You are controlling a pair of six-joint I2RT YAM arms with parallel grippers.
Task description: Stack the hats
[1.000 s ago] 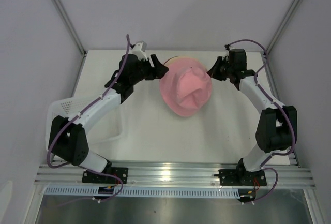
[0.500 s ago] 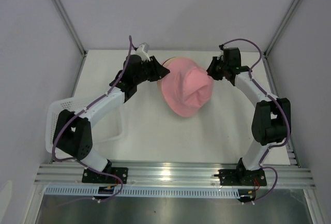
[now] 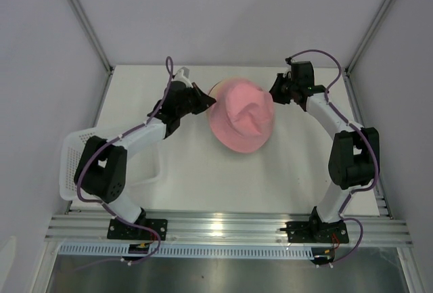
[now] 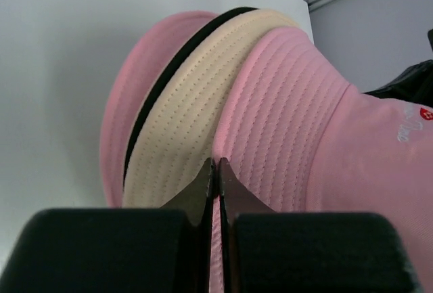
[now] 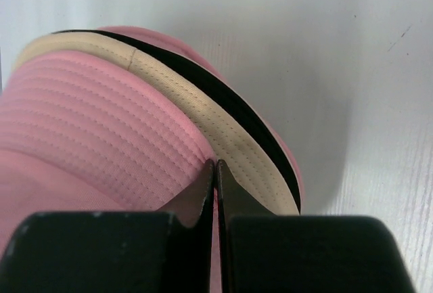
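The left gripper (image 4: pixel 215 166) has just clamped the top pink hat (image 3: pixel 242 116) by its left brim, joining the right gripper (image 5: pixel 215 166), which stays clenched on the right brim. Held on both sides over the beige hat (image 4: pixel 177 125) at the counter's (image 3: pixel 203 171) far middle, it seems ready to settle.

You have only one marking to go by: on the crown of the top pink hat (image 4: pixel 291 103), seen from the left wrist camera, a short run of pale embroidered script (image 4: pixel 408 128) sits just beside a small red mark (image 4: pixel 425 113). Both are partly cut off and too small to read. No other text is legible.
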